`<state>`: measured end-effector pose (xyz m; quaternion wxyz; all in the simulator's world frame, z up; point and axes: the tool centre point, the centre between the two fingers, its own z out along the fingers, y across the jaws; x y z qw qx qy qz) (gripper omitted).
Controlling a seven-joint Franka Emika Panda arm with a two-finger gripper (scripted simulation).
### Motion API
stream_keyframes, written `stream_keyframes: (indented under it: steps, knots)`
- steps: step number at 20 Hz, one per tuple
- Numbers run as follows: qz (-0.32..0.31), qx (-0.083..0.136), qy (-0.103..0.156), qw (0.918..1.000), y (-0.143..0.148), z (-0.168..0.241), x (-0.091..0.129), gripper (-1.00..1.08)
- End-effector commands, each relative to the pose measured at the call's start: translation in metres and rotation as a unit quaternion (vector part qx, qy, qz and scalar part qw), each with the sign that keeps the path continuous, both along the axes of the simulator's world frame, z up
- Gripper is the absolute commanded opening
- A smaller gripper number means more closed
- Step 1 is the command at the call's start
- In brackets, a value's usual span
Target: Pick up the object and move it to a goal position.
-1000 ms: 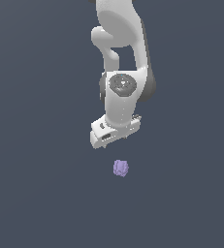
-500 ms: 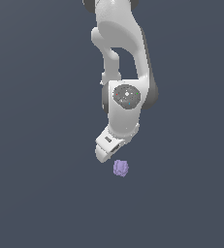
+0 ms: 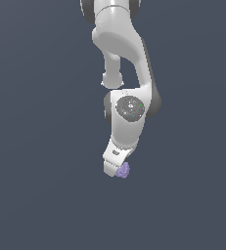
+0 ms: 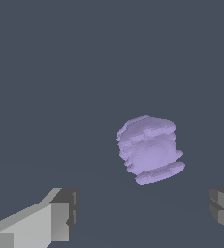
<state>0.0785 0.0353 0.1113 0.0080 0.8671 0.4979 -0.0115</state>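
The object is a small pale purple, lumpy blob (image 3: 124, 170) on the dark grey floor; in the wrist view (image 4: 150, 149) it fills the middle. My white gripper (image 3: 113, 169) has come down right over it, and the hand hides part of it in the exterior view. In the wrist view the two fingertips (image 4: 60, 215) stand wide apart on either side, with the blob beyond the gap between them. The gripper (image 4: 142, 213) is open and holds nothing.
The white arm (image 3: 122, 58) reaches down from the top of the exterior view. Only the plain dark grey floor (image 3: 36, 195) surrounds the blob.
The arm has lowered steadily toward the purple blob; the hand now reaches it and covers part of it. The blob has not moved.
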Motion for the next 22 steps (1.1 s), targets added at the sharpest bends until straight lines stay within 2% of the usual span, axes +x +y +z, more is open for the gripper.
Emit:
stream_keyframes:
  steps: [1,11,22]
  knots:
    - [0.035,0.003,0.000,0.9994,0.002,-0.004,0.006,1.00]
    - [0.132,0.011,-0.003,0.9912,0.007,-0.015,0.022,1.00]
    - [0.157,0.013,-0.004,0.9875,0.007,-0.019,0.026,1.00]
